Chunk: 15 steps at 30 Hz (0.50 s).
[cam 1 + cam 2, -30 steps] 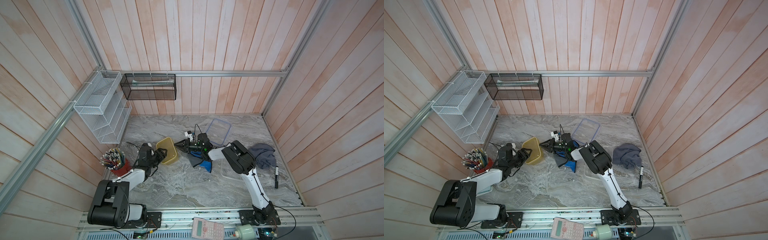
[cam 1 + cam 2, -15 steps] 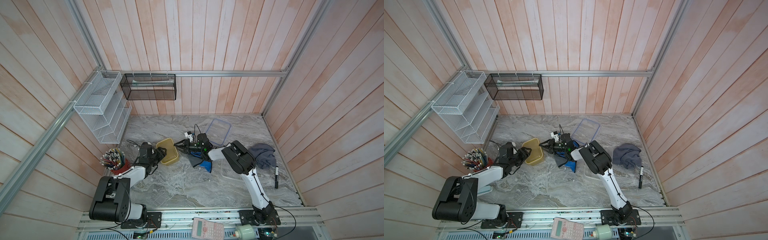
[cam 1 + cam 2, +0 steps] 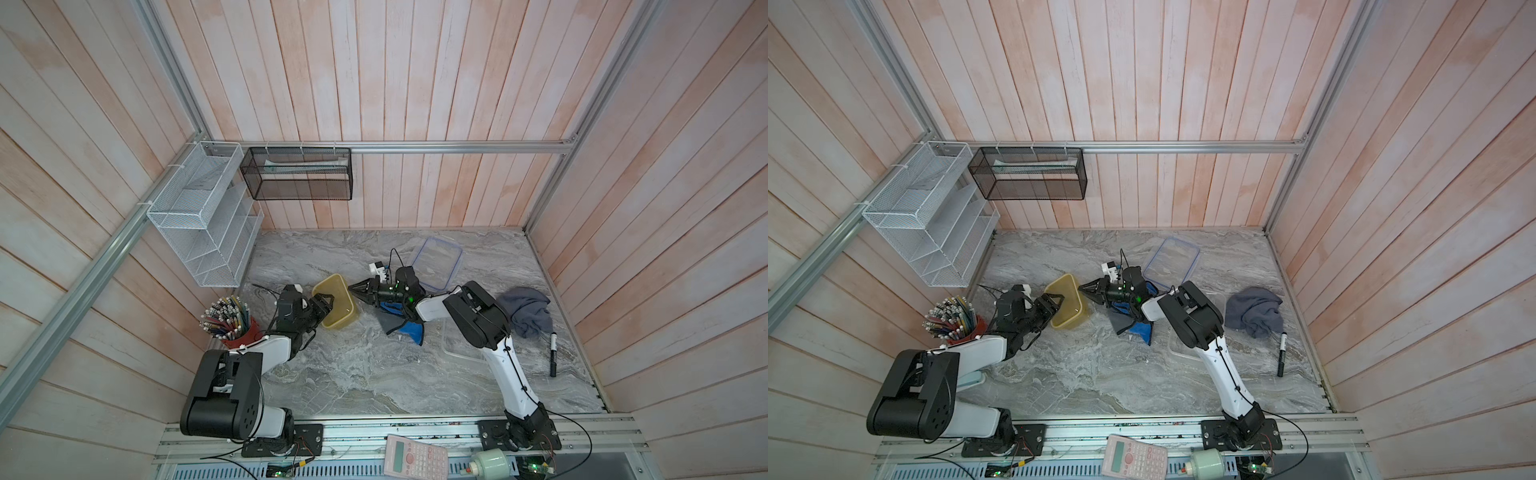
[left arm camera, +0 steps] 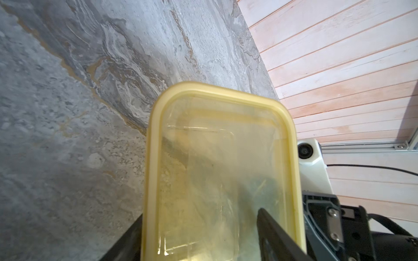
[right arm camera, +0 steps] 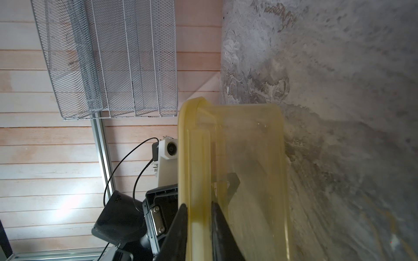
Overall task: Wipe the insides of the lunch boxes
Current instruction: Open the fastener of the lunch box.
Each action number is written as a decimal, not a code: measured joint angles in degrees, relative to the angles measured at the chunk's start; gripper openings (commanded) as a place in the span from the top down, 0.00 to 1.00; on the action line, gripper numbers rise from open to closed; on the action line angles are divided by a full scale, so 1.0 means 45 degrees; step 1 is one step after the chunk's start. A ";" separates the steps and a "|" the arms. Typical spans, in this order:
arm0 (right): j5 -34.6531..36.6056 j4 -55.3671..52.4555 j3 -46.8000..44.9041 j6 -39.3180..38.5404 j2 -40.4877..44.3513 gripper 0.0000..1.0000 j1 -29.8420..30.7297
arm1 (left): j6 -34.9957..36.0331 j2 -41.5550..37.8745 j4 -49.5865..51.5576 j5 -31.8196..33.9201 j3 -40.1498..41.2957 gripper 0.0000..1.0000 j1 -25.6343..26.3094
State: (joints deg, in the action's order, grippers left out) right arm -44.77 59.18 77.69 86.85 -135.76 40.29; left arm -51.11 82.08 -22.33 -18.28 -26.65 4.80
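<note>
The small yellow lunch box (image 3: 338, 299) (image 3: 1069, 305) lies tilted on the marble table between both arms. In the right wrist view, my right gripper (image 5: 199, 204) (image 3: 351, 287) is shut on the box's rim (image 5: 194, 158), with one finger outside the wall and one inside. My left gripper (image 4: 199, 217) (image 3: 326, 304) stands wide at the box's other end. One of its fingers reaches inside the box (image 4: 203, 158) and the other lies outside the wall. The larger clear lunch box (image 3: 461, 345) sits partly under the right arm. Its blue-rimmed lid (image 3: 436, 262) lies behind.
A blue cloth (image 3: 409, 328) lies under the right forearm and a grey cloth (image 3: 525, 311) at the right. A black marker (image 3: 552, 357) lies near the right wall. A red cup of pencils (image 3: 230, 322) stands by the left arm. A white mesh rack (image 3: 203, 216) and a black basket (image 3: 297, 174) hang on the walls.
The left arm has shifted slightly. The yellow box and the right gripper stay about where they were.
</note>
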 measured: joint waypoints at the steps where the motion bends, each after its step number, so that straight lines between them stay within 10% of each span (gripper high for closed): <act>1: 0.0005 0.0000 0.0000 0.0010 0.0000 0.81 0.0000 | -0.0029 0.0000 -0.0019 0.0005 0.0010 0.29 0.0000; 15: -0.0029 -0.0049 0.0092 -0.0296 0.0000 0.64 0.0015 | -0.0039 0.0141 -0.0151 0.0000 0.0000 0.29 0.0005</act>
State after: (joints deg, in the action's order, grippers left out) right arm -44.91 58.96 78.11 85.52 -135.76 40.36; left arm -51.29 82.72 -23.00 -18.28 -26.65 4.82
